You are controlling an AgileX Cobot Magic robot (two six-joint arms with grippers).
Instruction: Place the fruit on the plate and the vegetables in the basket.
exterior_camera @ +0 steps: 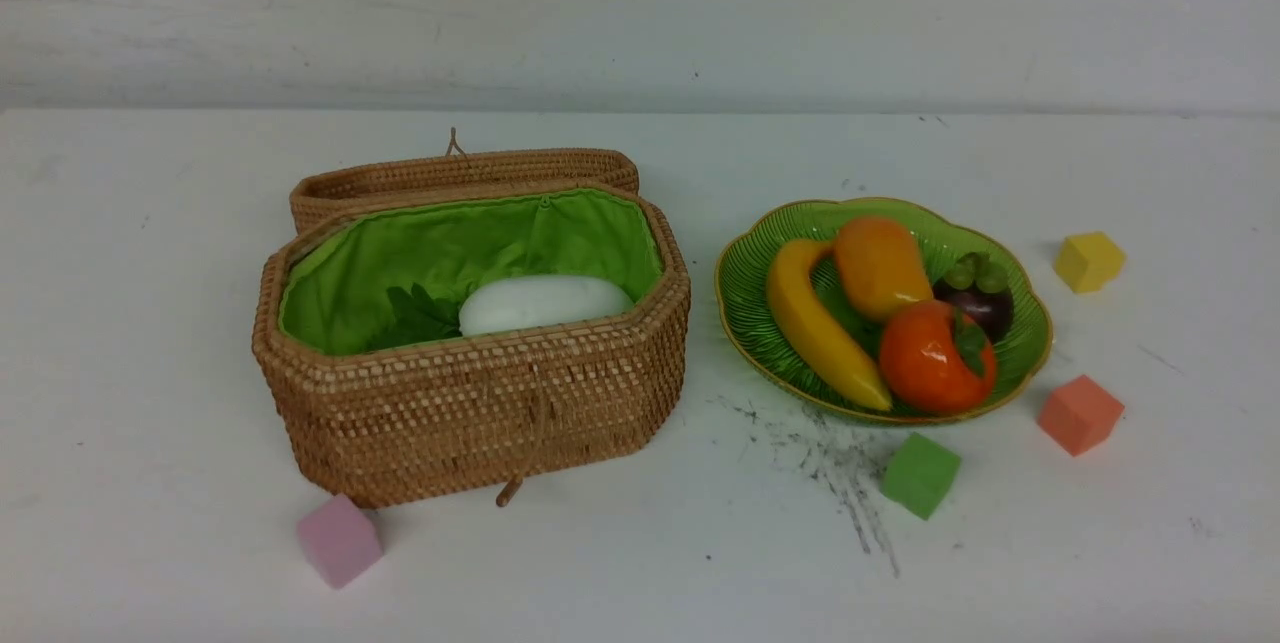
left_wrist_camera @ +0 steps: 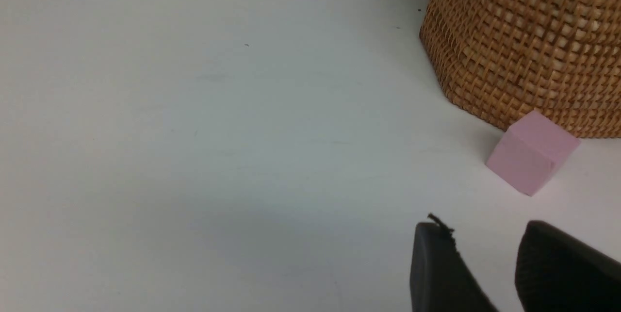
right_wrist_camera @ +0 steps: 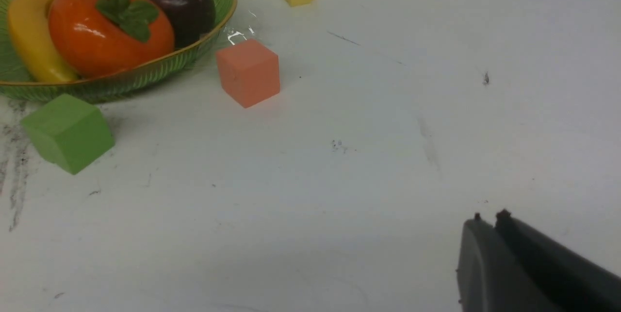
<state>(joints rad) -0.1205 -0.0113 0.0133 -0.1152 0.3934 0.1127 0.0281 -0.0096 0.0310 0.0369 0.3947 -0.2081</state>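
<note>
The green plate (exterior_camera: 1020, 348) holds a yellow banana (exterior_camera: 815, 323), an orange-yellow mango (exterior_camera: 880, 265), a dark purple mangosteen (exterior_camera: 982, 295) and an orange-red persimmon (exterior_camera: 930, 358). In the wicker basket (exterior_camera: 480, 413), lid folded back, lies a white radish (exterior_camera: 545, 303) with green leaves; other vegetables are hidden. Neither arm shows in the front view. My left gripper (left_wrist_camera: 487, 234) hovers over bare table near the basket wall (left_wrist_camera: 524, 45), open and empty. My right gripper (right_wrist_camera: 489, 217) is shut on nothing, away from the plate (right_wrist_camera: 121, 81) and its persimmon (right_wrist_camera: 104, 35).
Foam cubes lie around: pink (exterior_camera: 338, 540) by the basket's front left corner, green (exterior_camera: 920, 474) and orange (exterior_camera: 1080, 414) in front of the plate, yellow (exterior_camera: 1088, 261) to its right. Dark scuff marks (exterior_camera: 840, 463) streak the table below the plate.
</note>
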